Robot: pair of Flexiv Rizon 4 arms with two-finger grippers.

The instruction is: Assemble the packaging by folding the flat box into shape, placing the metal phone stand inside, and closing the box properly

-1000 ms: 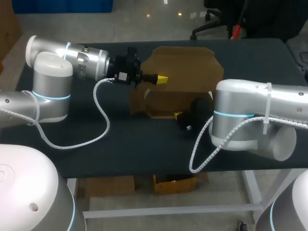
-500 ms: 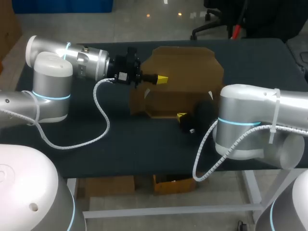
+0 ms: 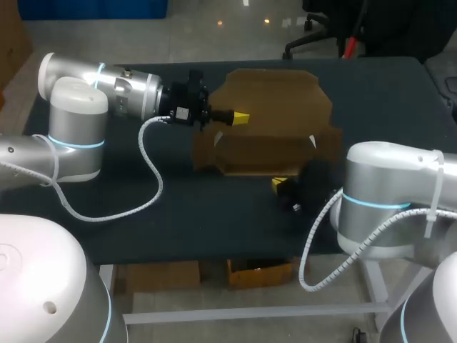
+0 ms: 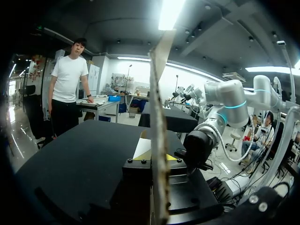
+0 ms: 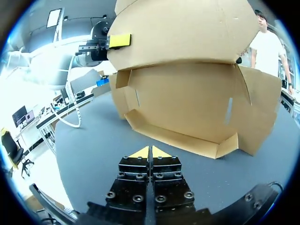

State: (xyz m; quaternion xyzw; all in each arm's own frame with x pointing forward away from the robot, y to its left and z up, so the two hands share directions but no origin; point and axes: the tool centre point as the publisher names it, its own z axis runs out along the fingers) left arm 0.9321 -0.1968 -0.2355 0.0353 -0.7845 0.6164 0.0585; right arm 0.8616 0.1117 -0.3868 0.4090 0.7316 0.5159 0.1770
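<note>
From above, you are early in the job: the box (image 3: 275,107) sits around the middle of the tabletop (image 3: 178,229), reaching toward its far edge, only half shaped, with a large back panel raised, a low front wall and the side flaps splayed. Nothing is packed and nothing is closed. The phone stand shows in no view, so folding, loading and closing all appear to lie ahead of you. Your left arm (image 3: 107,86) comes in level from the left with its left jaws at the box's left side. Your right arm (image 3: 389,204) is at the near right, its right jaws just off the front wall and apart from it. In the left wrist view, the cardboard (image 4: 159,140) runs edge-on straight up through the left jaws, which look clamped on that panel from both sides. In the right wrist view, the right jaws are fully closed, yellow tips (image 5: 140,152) pressed together with nothing between them, aimed at the box (image 5: 187,98) ahead. Its inside faces you there as a shallow tray under the tall back panel, and I see nothing lying in it.
</note>
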